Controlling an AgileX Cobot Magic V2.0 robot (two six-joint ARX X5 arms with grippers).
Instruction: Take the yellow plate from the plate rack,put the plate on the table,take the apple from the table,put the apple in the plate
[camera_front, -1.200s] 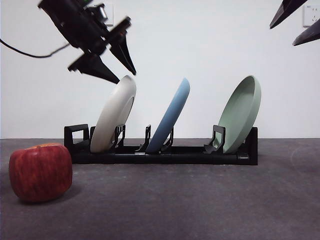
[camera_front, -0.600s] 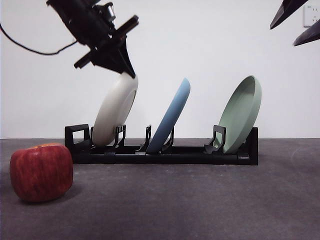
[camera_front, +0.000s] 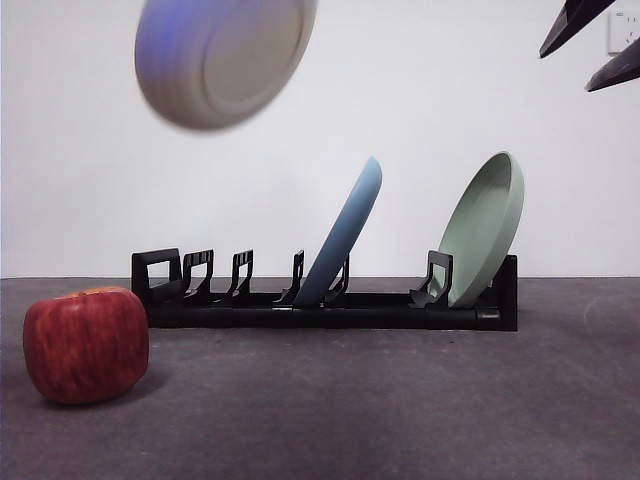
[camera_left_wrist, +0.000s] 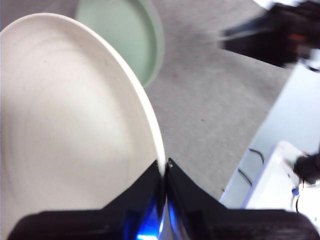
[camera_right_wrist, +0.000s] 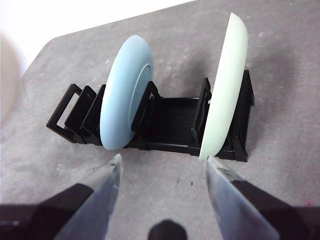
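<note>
— Dark grey worktop (camera_front: 400, 420) under a plain white wall. Anything held?

— Left hand (camera_left_wrist: 164, 172) pinched tight on the rim of the yellow plate (camera_front: 222, 55); plate high in the air, clear of the plate rack (camera_front: 330, 300), likely lifted that far to free it from the dividers. Blurred in the front view, so tilt hard to judge.

— And below that hand?

— Vacant slots at the rack's loop end. Further off, blue plate (camera_front: 345, 235) and green plate (camera_front: 482, 228) leaning in their slots, propped by the uprights.

— Apple?

— Apple (camera_front: 87, 343) resting on the worktop, beneath and a little outward of the held plate, apart from the rack. Bare worktop in front of the rack, seemingly enough for setting the plate flat.

— Other arm?

— Right hand (camera_right_wrist: 162, 170) partly open, holding nothing, hovering above the rack, waiting.
</note>
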